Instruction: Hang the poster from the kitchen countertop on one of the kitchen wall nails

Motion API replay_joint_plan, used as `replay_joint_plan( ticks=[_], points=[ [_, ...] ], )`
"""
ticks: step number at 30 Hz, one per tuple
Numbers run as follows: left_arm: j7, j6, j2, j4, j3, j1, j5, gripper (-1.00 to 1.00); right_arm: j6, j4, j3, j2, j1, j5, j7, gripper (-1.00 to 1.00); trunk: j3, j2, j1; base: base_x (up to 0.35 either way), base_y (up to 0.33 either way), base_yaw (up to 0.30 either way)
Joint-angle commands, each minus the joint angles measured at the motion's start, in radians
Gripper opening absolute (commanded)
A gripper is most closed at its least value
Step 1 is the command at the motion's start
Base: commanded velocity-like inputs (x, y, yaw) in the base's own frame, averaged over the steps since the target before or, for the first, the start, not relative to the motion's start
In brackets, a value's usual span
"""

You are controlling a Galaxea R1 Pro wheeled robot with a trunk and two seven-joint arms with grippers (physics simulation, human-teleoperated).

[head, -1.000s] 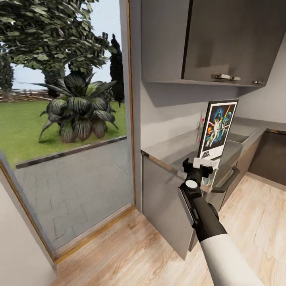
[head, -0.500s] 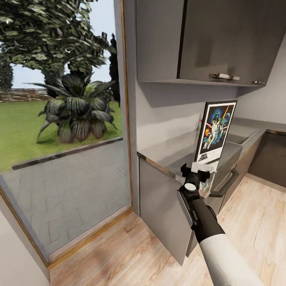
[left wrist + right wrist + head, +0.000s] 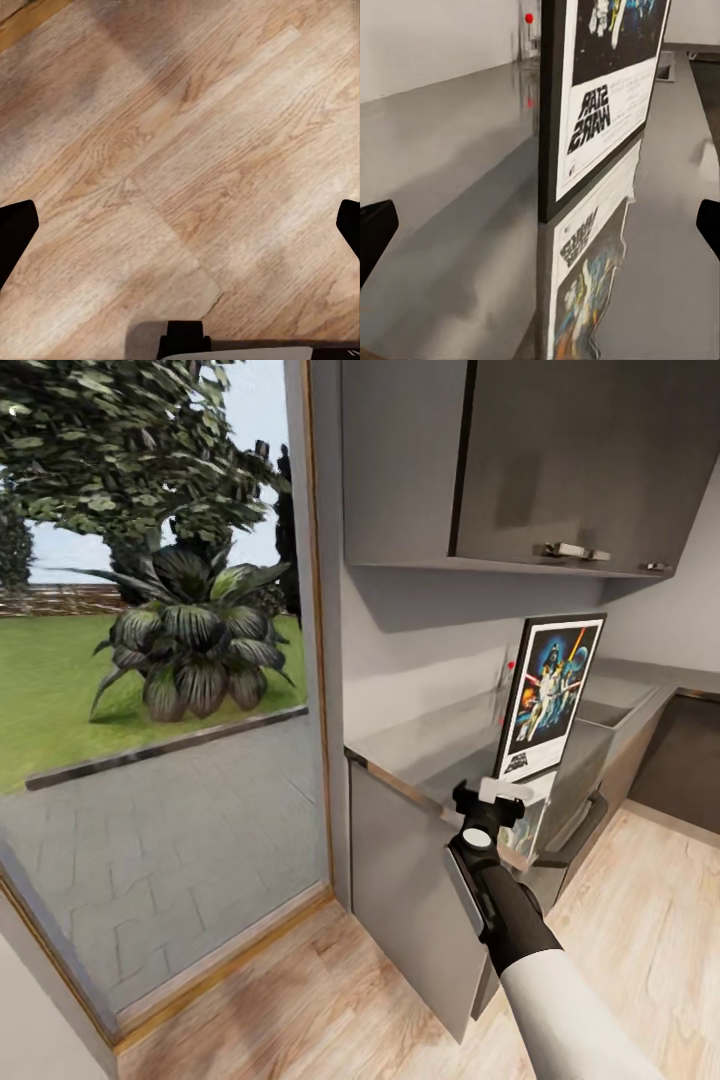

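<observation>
Half the head view, from nine o'clock inward, is a glass door [image 3: 165, 690] onto a garden, its upper edge cut off by the frame. Toward three o'clock the poster [image 3: 548, 695] stands upright on the kitchen countertop [image 3: 420, 745], its foot in view just above the right gripper [image 3: 505, 792]; the right wrist view shows that gripper's dark fingertips [image 3: 375, 232] spread wide apart at either side, not touching the poster. Over bare wooden floor [image 3: 187, 150], the left gripper [image 3: 180, 225] likewise has its tips far apart.

Wall cupboards [image 3: 520, 460], wood floor [image 3: 330, 1000], garden plant [image 3: 190, 650]
</observation>
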Motion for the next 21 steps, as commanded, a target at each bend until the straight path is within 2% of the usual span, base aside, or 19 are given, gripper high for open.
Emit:
replay_joint_plan(
  ticks=[1,15,21],
  points=[
    [0.0,-0.001,0.0,-0.001,0.0,0.0,0.0,1.0,0.007,0.0,0.003,0.0,-0.001,-0.003,-0.006,1.0,-0.001,0.0,0.0,0.056,0.0,0.0],
    [0.0,-0.001,0.0,-0.001,0.0,0.0,0.0,1.0,0.007,0.002,0.001,0.0,-0.001,-0.003,-0.007,1.0,-0.001,0.0,0.0,0.11,0.031,0.0],
    [0.0,-0.001,0.0,-0.001,0.0,0.0,-0.001,1.0,0.007,0.005,0.001,0.0,-0.001,-0.003,-0.008,1.0,-0.001,0.0,0.0,0.143,-0.127,0.0]
  ],
)
